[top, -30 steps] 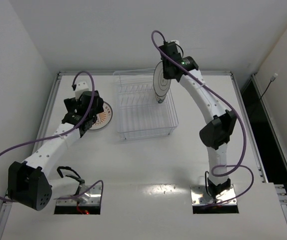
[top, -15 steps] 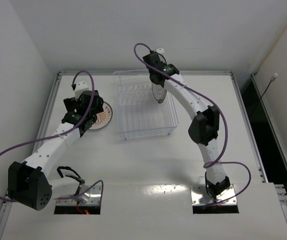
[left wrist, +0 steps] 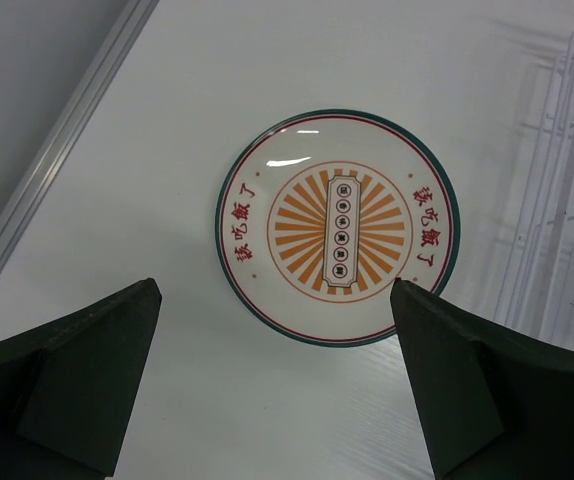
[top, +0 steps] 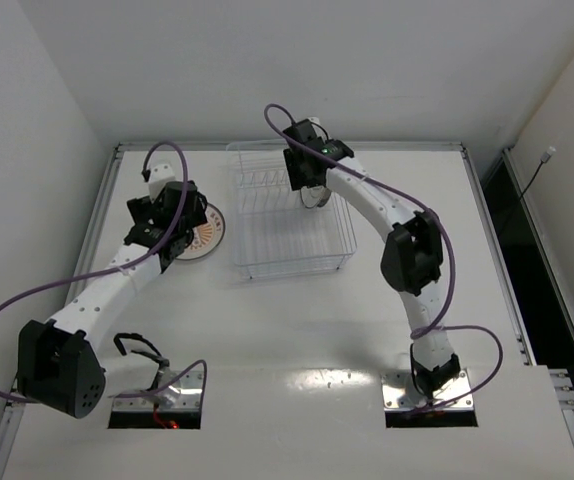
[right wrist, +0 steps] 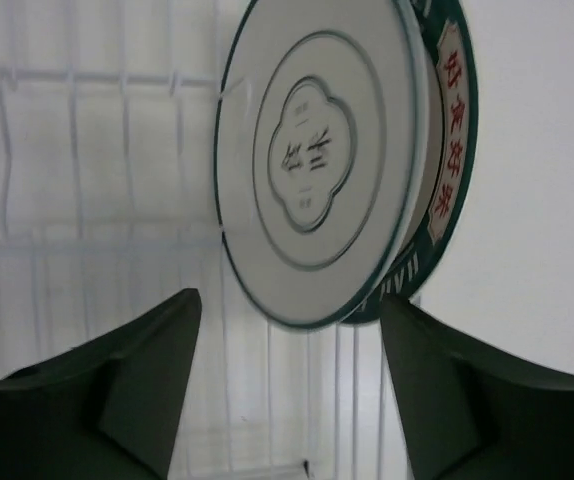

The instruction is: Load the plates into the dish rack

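The orange-centred plate lies flat on the table left of the dish rack. My left gripper hovers over its near edge, open and empty; from above the left gripper covers the left part of this plate. Inside the rack, the white plate with the grey motif stands on edge against the teal-rimmed plate. My right gripper is open just below the white plate's rim, its fingers clear of it. From above, the right gripper is over the rack's far right part.
The rack's wires run along the right of the left wrist view. A raised metal rail borders the table on the left. The rack's near rows of prongs hold nothing.
My right arm swung left and down over the rack with the white plate, then opened and let it go; it now stands in the rack. The left arm has not moved.
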`<state>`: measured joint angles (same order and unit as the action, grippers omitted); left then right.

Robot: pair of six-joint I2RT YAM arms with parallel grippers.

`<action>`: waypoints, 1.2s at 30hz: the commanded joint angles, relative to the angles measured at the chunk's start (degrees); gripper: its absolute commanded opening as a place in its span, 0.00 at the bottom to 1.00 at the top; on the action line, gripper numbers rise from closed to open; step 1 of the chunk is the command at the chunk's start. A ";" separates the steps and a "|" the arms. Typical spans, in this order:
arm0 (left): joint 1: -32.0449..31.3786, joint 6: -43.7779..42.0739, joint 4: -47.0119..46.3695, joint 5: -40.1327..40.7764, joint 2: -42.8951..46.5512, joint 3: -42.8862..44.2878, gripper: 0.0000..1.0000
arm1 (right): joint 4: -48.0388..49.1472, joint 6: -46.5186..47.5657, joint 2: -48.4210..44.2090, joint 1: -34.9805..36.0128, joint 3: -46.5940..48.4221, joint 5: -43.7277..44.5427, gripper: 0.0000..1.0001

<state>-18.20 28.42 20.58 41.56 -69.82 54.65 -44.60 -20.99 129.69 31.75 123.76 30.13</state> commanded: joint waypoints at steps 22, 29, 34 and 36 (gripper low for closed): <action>40.17 16.22 -19.52 -66.77 -23.85 -9.04 1.00 | 9.80 -10.03 -67.72 6.31 -53.98 -20.90 1.00; 40.17 16.22 -21.28 -71.36 -31.95 -7.29 0.98 | 7.07 -9.42 -70.71 6.31 -53.98 -19.76 1.00; 40.17 15.70 -21.28 -75.04 -37.92 -6.05 0.55 | 5.40 -8.89 -72.03 6.31 -54.51 -18.45 0.99; 40.17 15.70 -21.28 -76.44 -39.24 -5.00 0.38 | 4.78 -8.89 -72.03 6.31 -54.51 -17.04 0.99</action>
<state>22.22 45.34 -3.88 -33.61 -105.12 50.02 -39.40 -29.80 58.50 38.35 69.73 10.85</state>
